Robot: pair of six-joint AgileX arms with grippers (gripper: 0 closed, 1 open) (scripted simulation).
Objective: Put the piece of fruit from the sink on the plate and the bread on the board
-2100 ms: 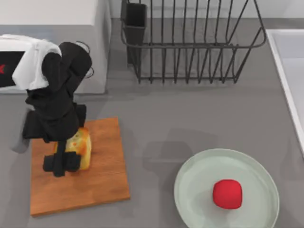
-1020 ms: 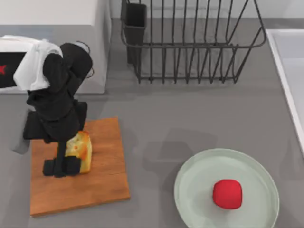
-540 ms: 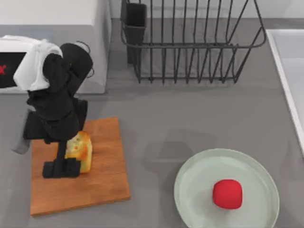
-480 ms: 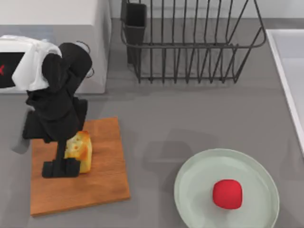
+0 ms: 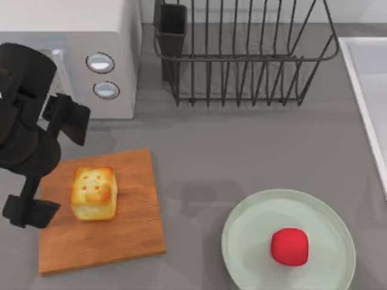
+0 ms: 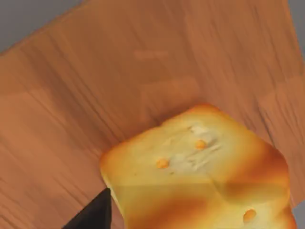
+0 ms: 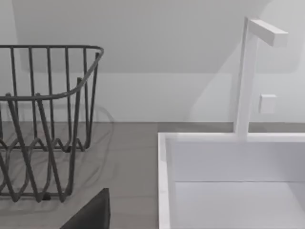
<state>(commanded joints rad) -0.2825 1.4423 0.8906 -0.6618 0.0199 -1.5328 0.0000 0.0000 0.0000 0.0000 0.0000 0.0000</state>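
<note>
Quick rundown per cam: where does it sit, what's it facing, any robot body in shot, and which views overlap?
Top view: above the table, looking down on the bread on the board, the piece of fruit on the plate, the dish rack; the left end effector is at the board's left edge.
Left wrist view: close above the bread and board; a dark finger of the left end effector shows.
Right wrist view: low, facing the sink, faucet and dish rack; a dark finger shows.
Shared: top and left wrist, bread and board; top and right wrist, dish rack and sink.
</note>
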